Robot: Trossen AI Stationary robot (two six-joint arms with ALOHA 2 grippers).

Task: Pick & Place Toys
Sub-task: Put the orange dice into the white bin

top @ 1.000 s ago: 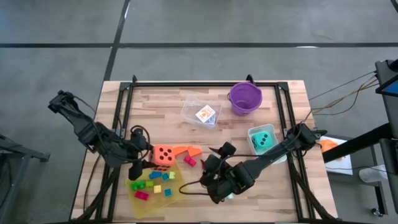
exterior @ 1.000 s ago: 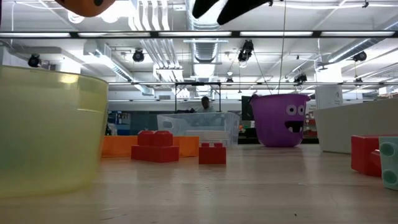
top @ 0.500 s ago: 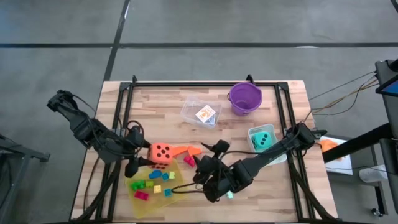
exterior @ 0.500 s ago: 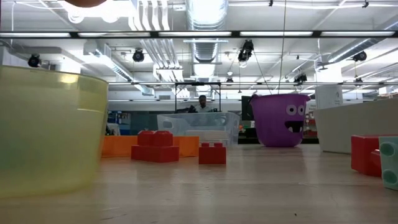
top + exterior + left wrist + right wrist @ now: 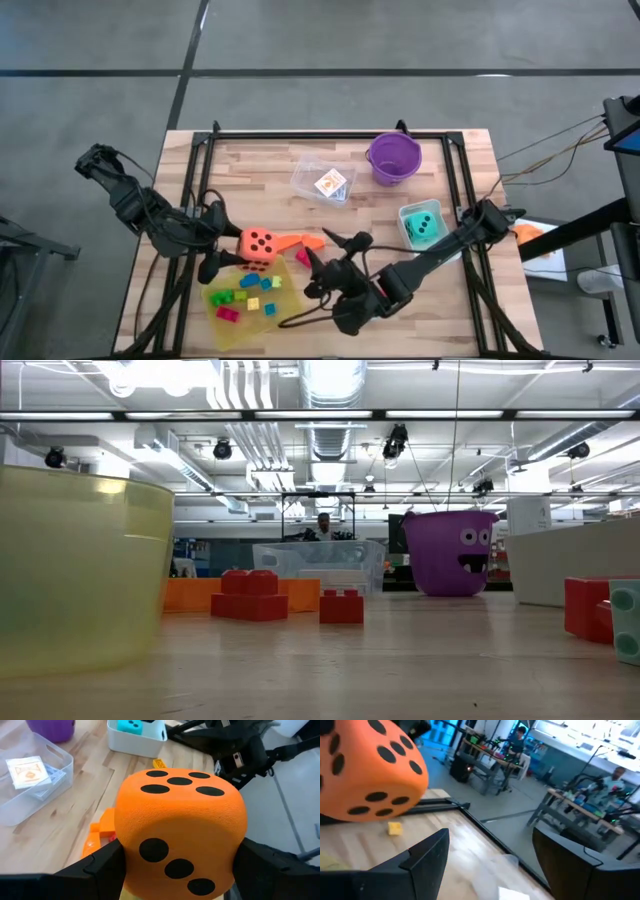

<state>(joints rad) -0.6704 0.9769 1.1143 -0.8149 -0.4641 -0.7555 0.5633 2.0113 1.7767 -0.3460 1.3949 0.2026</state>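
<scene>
- Left fingers [image 5: 95, 865] press the orange die [image 5: 260, 244] from both sides; in the left wrist view one dark finger sits on each flank of it, five pips on top and three on the near face.
- Left gripper [image 5: 222, 251] is at centre-left of the high view, holding the die lifted over the upper edge of the yellow tray [image 5: 292, 300].
- Right fingers [image 5: 427, 855] are spread with nothing between them; the right wrist view shows bench, the clear tub and room through the gap.
- Right gripper [image 5: 318, 262] is at lower centre of the high view, just right of the tray and close to the die.
- The tray holds small bricks [image 5: 243, 293]: green, yellow, blue, red, pink.
- An orange wedge [image 5: 298, 240] lies on the bench [image 5: 250, 170] just right of the die, with a red brick [image 5: 302, 257] below it.
- Teal die [image 5: 424, 224] sits in a white tub [image 5: 411, 212] at centre-right.
- Card pack [image 5: 329, 183] lies in the clear tub [image 5: 305, 176] at upper centre; purple bucket [image 5: 393, 157] is to its right.
- Low view: red bricks [image 5: 341, 606] at centre and the bucket at right.
</scene>
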